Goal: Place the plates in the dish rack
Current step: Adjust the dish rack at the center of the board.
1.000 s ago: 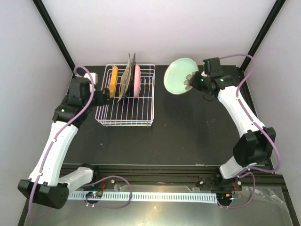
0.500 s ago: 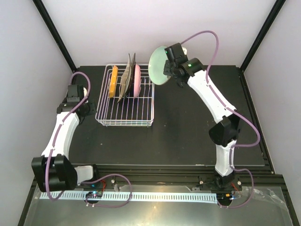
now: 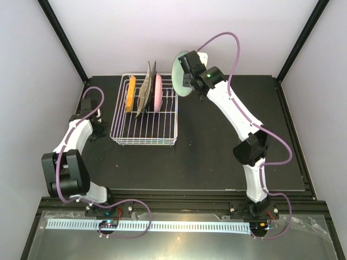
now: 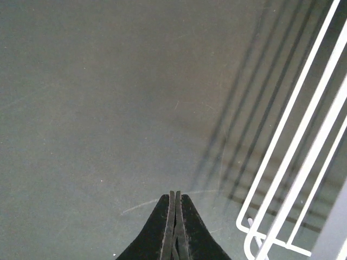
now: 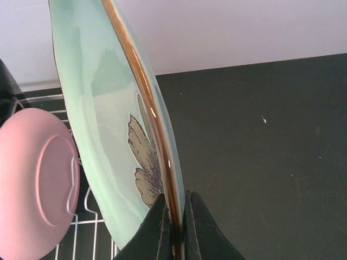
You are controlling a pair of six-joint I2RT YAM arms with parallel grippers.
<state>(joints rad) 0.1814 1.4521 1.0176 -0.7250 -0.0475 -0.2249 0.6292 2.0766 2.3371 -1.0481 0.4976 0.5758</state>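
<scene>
right jaws grip round pale-green flowered ceramic plate upright beside white wire dish rack; left jaws closed, empty.

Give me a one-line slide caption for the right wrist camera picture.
The right tool pinches the rim of the pale green plate, on edge beside the pink plate in the dish rack.
</scene>
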